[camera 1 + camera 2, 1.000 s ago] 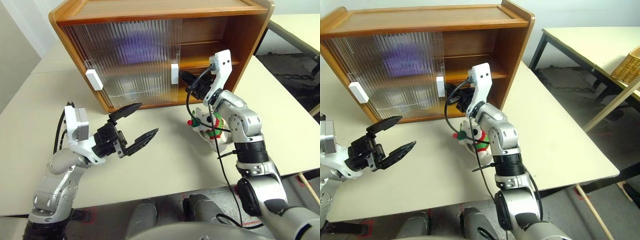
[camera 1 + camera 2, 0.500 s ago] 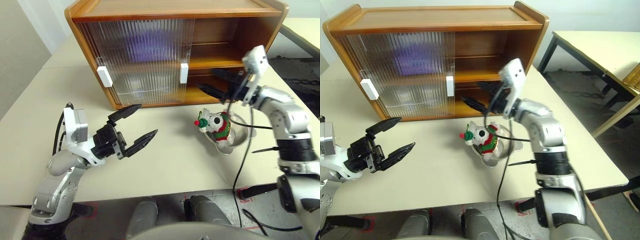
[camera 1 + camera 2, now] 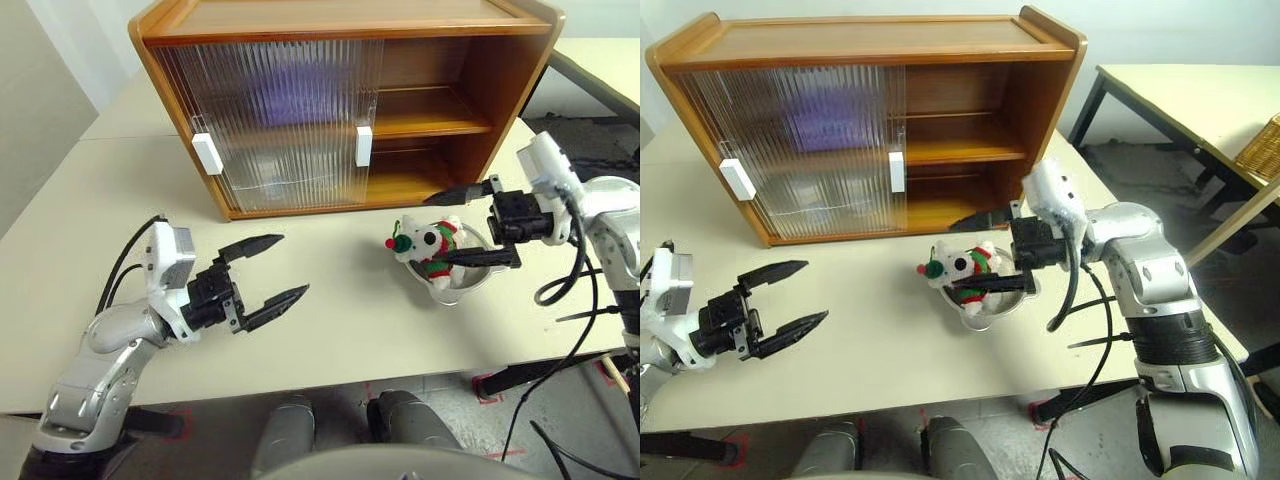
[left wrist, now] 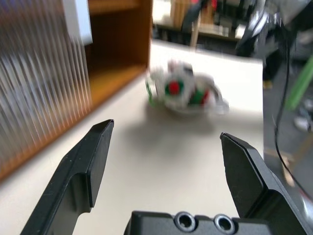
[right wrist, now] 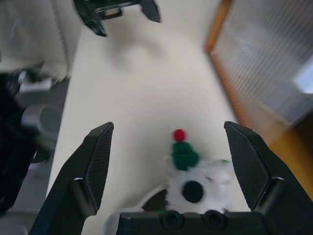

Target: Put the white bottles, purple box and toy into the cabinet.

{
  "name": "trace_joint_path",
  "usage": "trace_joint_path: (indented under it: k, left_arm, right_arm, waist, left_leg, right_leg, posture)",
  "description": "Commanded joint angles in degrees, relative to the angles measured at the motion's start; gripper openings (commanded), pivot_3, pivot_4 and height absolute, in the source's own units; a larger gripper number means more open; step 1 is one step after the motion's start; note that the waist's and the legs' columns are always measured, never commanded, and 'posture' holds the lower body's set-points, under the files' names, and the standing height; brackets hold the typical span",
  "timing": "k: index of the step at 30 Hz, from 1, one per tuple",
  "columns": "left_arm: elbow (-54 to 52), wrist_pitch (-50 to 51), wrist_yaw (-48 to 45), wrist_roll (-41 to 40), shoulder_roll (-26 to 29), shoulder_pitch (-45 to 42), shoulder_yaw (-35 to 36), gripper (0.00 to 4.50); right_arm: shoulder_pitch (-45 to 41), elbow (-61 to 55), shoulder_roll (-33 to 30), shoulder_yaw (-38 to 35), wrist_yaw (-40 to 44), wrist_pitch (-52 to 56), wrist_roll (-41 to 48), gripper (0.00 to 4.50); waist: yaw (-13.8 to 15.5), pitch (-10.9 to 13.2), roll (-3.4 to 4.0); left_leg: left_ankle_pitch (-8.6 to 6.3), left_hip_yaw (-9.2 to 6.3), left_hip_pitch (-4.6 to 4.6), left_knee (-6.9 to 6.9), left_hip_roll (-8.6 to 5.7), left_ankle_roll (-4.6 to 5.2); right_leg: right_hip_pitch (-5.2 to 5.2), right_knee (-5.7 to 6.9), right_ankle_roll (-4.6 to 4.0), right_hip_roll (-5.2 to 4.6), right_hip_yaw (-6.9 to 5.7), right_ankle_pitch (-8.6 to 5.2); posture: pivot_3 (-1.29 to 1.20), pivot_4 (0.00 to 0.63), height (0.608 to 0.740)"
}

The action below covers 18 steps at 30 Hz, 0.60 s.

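The toy [image 3: 425, 245], a white plush bear with a green hat and striped scarf, lies in a round steel bowl [image 3: 480, 272] in front of the cabinet [image 3: 340, 20]. My right gripper [image 3: 438, 230] is open and points left, with one finger on either side of the toy and no contact. Its wrist view shows the toy [image 5: 195, 186] low between the fingers. My left gripper [image 3: 292, 264] hovers open and empty over the table's front left. The purple box [image 3: 300, 95] is a lilac blur behind the ribbed doors. The white bottles are pale blurs behind the doors, on the lower shelf.
Both sliding doors with white handles [image 3: 207, 153] [image 3: 364, 145] cover the cabinet's left part. Its right part is open, with a bare shelf [image 3: 430, 125]. The table's right edge lies just past the bowl. Another table [image 3: 1180, 90] and a wicker basket [image 3: 1265, 150] stand further right.
My right gripper left the door's edge, opened, swung back to the right and turned to point left at the toy. The left gripper sank a little. The camera shifted.
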Motion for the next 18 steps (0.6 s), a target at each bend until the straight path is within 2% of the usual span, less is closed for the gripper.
trace_joint_path:
  k: [1,5,11,18]
  left_arm:
    - [-0.1,2.7,-0.5,1.4,1.8,0.6,-1.5,4.50]
    - [-0.4,4.7,-0.4,2.7,3.3,0.8,-2.8,4.50]
    - [-0.7,5.5,-0.5,4.3,3.9,0.6,-4.3,4.50]
    - [-0.6,5.3,-0.5,4.6,3.4,0.9,-4.3,4.50]
  right_arm:
    - [-0.2,-2.0,0.7,2.8,-0.9,-1.0,-2.3,4.48]
    - [-1.6,-2.4,1.8,4.5,-3.2,-1.6,-5.0,4.48]
    - [-3.1,-1.3,2.0,7.2,-7.4,-0.9,-10.6,4.48]
    - [-1.5,-2.6,2.6,8.5,-6.9,-0.2,-10.3,4.48]
  waist:
    - [0.0,0.0,-0.01]
    - [0.0,0.0,0.00]
    - [0.0,0.0,0.03]
    - [0.1,0.0,0.03]
  left_leg:
    - [0.00,-0.01,0.01,0.00,0.01,0.00]
    - [-0.01,-0.15,-0.02,-0.05,0.08,-0.01]
    - [-0.03,-0.18,-0.05,-0.17,0.11,-0.05]
    - [-0.07,-0.19,-0.33,-0.16,0.09,-0.11]
  right_leg:
    - [0.00,0.00,-0.06,-0.06,0.01,0.03]
    - [-0.11,0.00,-0.57,-0.14,-0.03,0.25]
    - [-0.21,0.01,-0.82,-0.11,-0.04,0.30]
    - [-0.37,0.00,-0.90,-0.12,-0.04,0.27]
  posture:
    - [0.02,0.072,0.740]
    - [0.02,0.072,0.740]
    - [0.02,0.074,0.740]
    - [0.02,0.073,0.740]
